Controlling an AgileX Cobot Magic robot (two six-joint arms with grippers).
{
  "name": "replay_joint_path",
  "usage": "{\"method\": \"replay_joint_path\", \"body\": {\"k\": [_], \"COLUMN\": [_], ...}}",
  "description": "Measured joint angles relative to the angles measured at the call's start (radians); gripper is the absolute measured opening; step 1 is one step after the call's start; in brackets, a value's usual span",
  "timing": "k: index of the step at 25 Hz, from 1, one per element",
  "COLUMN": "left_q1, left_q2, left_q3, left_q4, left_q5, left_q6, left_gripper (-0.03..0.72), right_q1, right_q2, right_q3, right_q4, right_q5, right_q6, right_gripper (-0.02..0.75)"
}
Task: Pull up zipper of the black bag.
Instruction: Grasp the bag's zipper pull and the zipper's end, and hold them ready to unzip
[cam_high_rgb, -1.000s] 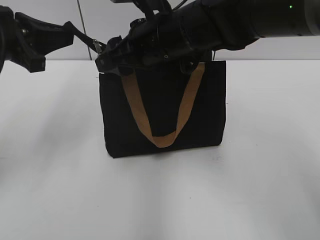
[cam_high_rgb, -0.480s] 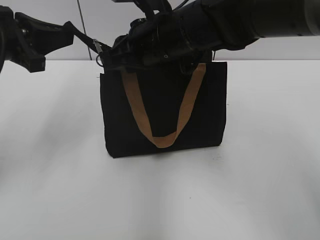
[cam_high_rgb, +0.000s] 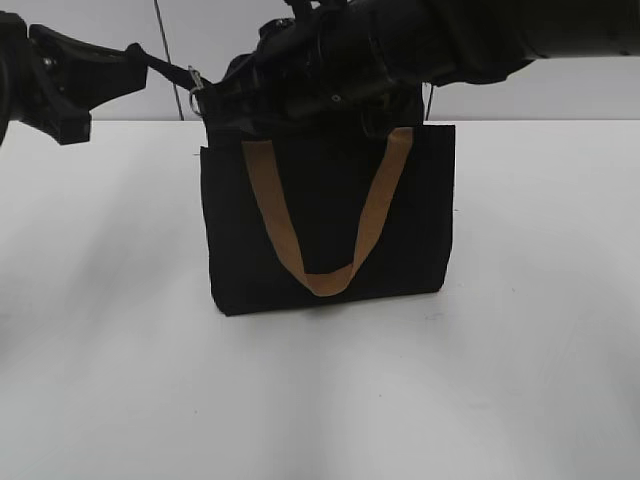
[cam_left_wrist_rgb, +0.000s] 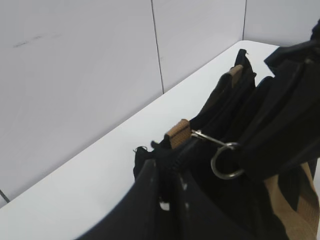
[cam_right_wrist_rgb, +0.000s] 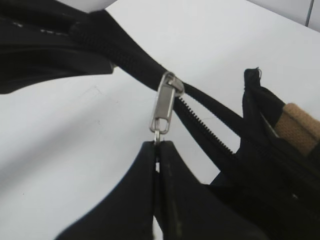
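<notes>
Right now zipper (cam_right_wrist_rgb: 166, 102) pull pinched in closed R gripper (cam_right_wrist_rgb: 157, 150), L gripper (cam_left_wrist_rgb: 167, 172) clamped on tape end.

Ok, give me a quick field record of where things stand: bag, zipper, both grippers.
bag: black bag upright on the white table, tan handle hanging down its front
zipper: silver slider and pull near the bag's left end in the exterior view; teeth behind it toward the bag look unjoined
right gripper: shut on the ring at the pull's tip
left gripper: shut on the black zipper tape end, holding it out past the bag's corner
key ring: silver ring hanging at the zipper
</notes>
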Motion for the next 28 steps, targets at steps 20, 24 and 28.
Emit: {"method": "replay_joint_path", "body": {"k": [20, 24, 28], "left_q1": [-0.001, -0.001, -0.001], "left_q2": [-0.010, -0.010, -0.010], "left_q3": [0.002, 0.002, 0.002], "left_q4": [0.003, 0.004, 0.004], "left_q5": [0.027, 0.027, 0.027], "left_q6": [0.000, 0.000, 0.000], "left_gripper": [0.023, 0.023, 0.023], "right_q1": [-0.103, -0.124, -0.149], "right_q2": [-0.007, -0.014, -0.042], "right_q3": [-0.001, -0.001, -0.001], "right_q4": [-0.079, -0.152, -0.241], "right_q5": [0.135, 0.166, 0.186], "right_q6": [0.165, 0.223, 0.296], "right_gripper": [-0.001, -0.001, -0.001]}}
